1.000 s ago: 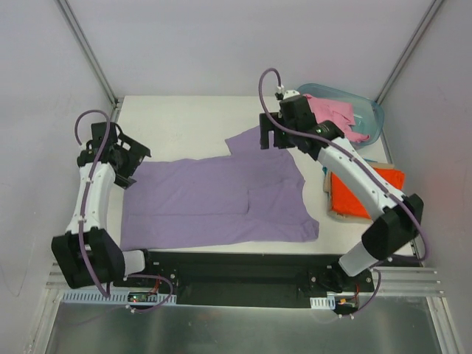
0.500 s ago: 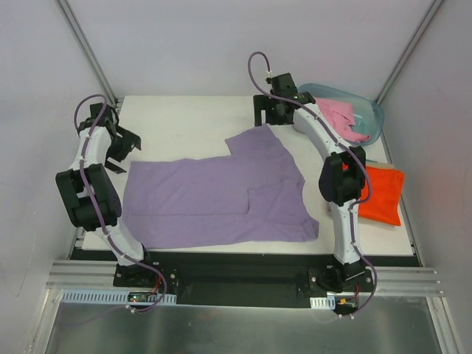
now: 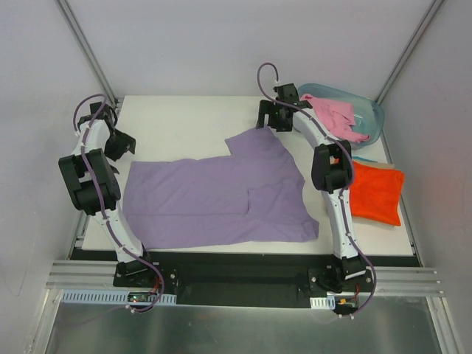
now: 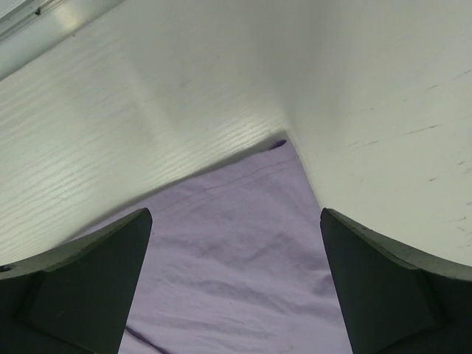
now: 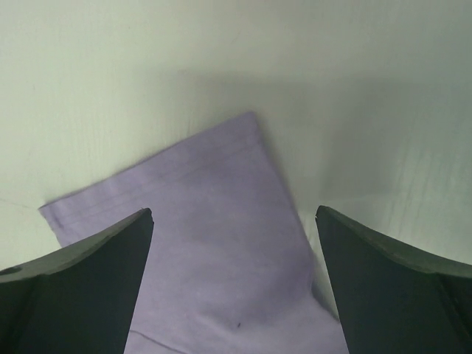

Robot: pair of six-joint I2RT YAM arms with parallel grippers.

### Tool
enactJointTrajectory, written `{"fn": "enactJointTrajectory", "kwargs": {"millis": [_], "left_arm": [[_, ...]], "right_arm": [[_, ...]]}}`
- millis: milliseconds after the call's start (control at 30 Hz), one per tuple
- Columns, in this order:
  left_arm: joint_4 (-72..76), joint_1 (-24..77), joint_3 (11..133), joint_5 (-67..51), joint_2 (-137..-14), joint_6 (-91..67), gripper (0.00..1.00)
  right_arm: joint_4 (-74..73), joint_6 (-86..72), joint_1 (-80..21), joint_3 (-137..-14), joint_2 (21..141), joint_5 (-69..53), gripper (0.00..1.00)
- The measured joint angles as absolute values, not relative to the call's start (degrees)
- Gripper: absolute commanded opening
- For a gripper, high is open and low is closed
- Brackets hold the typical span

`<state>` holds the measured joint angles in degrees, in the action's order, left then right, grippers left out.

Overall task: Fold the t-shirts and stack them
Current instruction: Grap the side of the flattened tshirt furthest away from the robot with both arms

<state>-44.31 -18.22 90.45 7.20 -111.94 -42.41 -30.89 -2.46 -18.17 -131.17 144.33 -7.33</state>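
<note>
Currently both sets wide apart, gripping nothing: left jaws hover over the far-left corner of the lavender-purple cloth t-shirt, right jaws over its far sleeve corner. Shirt lies spread flat across the middle of the white desk. Bright orange folded t-shirt sits at the desk's right edge, well apart. Pink t-shirt is bunched in the translucent blue-green plastic tub, far-right corner.
</note>
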Motion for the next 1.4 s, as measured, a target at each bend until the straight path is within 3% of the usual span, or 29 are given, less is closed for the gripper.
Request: {"fn": "enactJointTrajectory", "kwargs": {"millis": [367, 433, 667, 833, 867, 900, 967, 1300, 1400], "left_arm": [[-45.5, -19.5, 91.7, 8.1, -114.9, -42.4, 0.99], [-45.5, -19.7, 91.8, 8.1, -115.2, -42.4, 0.99], [-45.8, -20.0, 92.6, 8.1, -115.3, -42.4, 0.99], [-45.8, -20.0, 94.9, 8.1, -116.3, -42.3, 0.98], [-45.8, -20.0, 95.3, 8.1, -116.6, -42.3, 0.97], [-45.8, -20.0, 95.5, 8.1, -116.9, -42.3, 0.97], [-45.8, -20.0, 96.2, 8.0, -117.4, -42.2, 0.96], [-45.6, -20.0, 102.5, 5.8, -122.2, -40.3, 0.65], [-45.8, -19.9, 102.7, 4.1, -123.3, -40.0, 0.63]], "right_arm": [[-29.1, -4.5, -18.7, -134.1, 147.8, -12.8, 0.99], [-29.0, -4.7, -18.7, -134.1, 147.9, -13.8, 0.94], [-29.4, -5.3, -19.9, -134.1, 147.9, -10.8, 0.49], [-30.5, -6.2, -20.6, -134.1, 147.9, -4.6, 0.25], [-30.6, -6.3, -20.6, -134.1, 147.9, -4.2, 0.07], [-30.7, -6.4, -20.6, -134.1, 147.9, -3.7, 0.01], [-30.8, -6.6, -20.6, -134.1, 147.9, -3.1, 0.01], [-30.7, -5.1, -20.5, -134.1, 147.9, -2.0, 0.01], [-30.5, -4.1, -20.5, -134.0, 147.9, -1.9, 0.01]]}}
